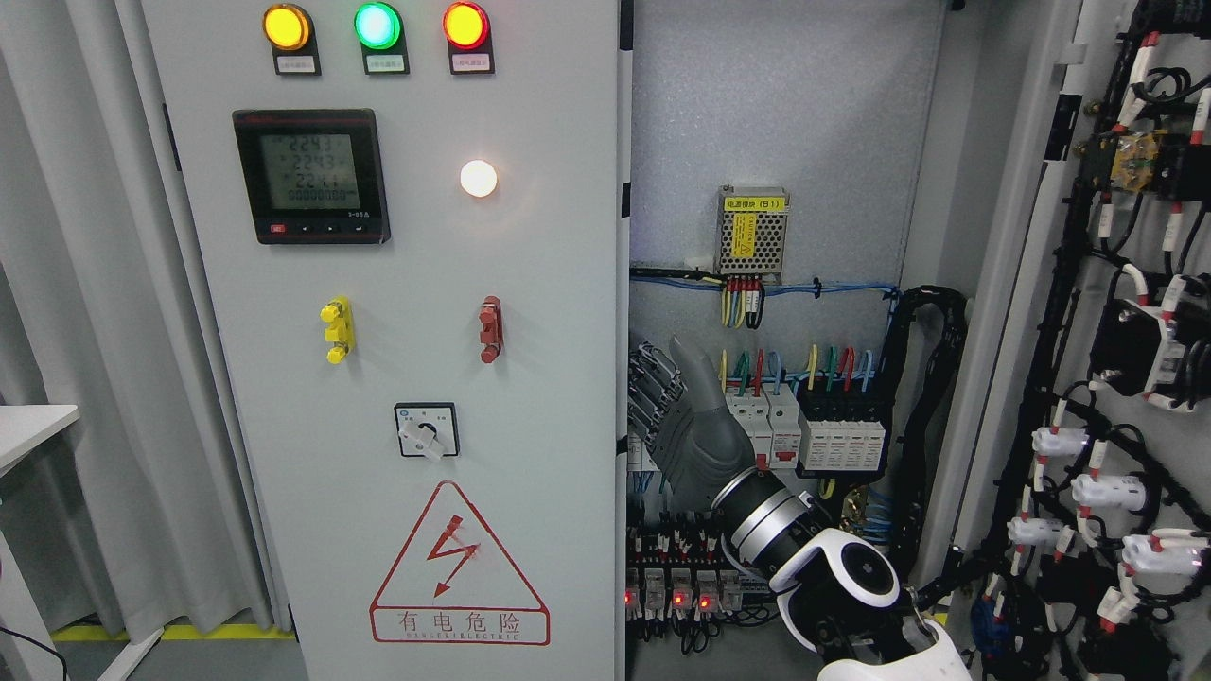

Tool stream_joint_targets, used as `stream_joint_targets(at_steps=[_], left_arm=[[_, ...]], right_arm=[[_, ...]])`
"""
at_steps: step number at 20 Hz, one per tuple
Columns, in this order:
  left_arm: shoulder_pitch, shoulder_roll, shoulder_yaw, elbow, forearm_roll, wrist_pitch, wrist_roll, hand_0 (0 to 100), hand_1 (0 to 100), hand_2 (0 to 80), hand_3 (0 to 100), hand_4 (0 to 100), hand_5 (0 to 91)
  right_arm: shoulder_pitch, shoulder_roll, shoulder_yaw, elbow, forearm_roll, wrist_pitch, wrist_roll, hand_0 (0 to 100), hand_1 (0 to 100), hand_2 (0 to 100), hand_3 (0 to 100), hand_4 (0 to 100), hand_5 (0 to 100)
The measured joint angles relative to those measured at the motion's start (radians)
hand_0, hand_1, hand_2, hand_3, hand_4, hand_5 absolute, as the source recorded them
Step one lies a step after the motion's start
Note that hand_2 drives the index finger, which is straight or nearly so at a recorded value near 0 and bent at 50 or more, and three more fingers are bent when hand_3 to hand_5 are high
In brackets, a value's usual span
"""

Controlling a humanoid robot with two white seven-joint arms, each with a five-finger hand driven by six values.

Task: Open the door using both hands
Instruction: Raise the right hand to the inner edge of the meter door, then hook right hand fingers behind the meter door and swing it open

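Observation:
The grey left door [397, 312] of the electrical cabinet stands closed; it carries four lamps, a meter and a warning triangle. The right door [1116, 359] is swung wide open at the right, its wired inner side facing me. My right hand [662, 402] comes up from the lower right inside the cabinet opening. Its fingers [650, 383] are open, reaching behind the left door's free edge [623, 378], fingertips hidden there, thumb pointing up. My left arm is out of view.
Behind the hand sit rows of breakers [814, 430] with coloured wires and a power supply [753, 232] on the back plate. Relays with red lights [676, 596] line the bottom. A curtain [85, 331] and a white table corner [28, 426] stand at the left.

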Motion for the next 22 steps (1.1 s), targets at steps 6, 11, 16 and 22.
stream_joint_targets(at_steps=[6, 11, 16, 22], left_arm=[[-0.001, 0.0, 0.0, 0.0, 0.0, 0.0, -0.001, 30, 0, 2.7, 3, 4, 0.0], [-0.002, 0.0, 0.0, 0.0, 0.0, 0.0, -0.002, 30, 0, 2.7, 3, 4, 0.0], [-0.002, 0.0, 0.0, 0.0, 0.0, 0.0, -0.002, 30, 0, 2.7, 3, 4, 0.0], [-0.005, 0.0, 0.001, 0.0, 0.0, 0.0, -0.002, 30, 0, 2.7, 3, 4, 0.0]], right_arm=[[-0.001, 0.0, -0.018, 0.003, -0.063, 0.033, 0.034, 22, 0, 0, 0, 0, 0], [-0.001, 0.0, -0.026, 0.004, -0.082, 0.063, 0.049, 22, 0, 0, 0, 0, 0], [-0.001, -0.001, -0.031, 0.003, -0.092, 0.076, 0.064, 22, 0, 0, 0, 0, 0], [0.002, -0.001, -0.034, -0.008, -0.098, 0.097, 0.091, 22, 0, 0, 0, 0, 0]])
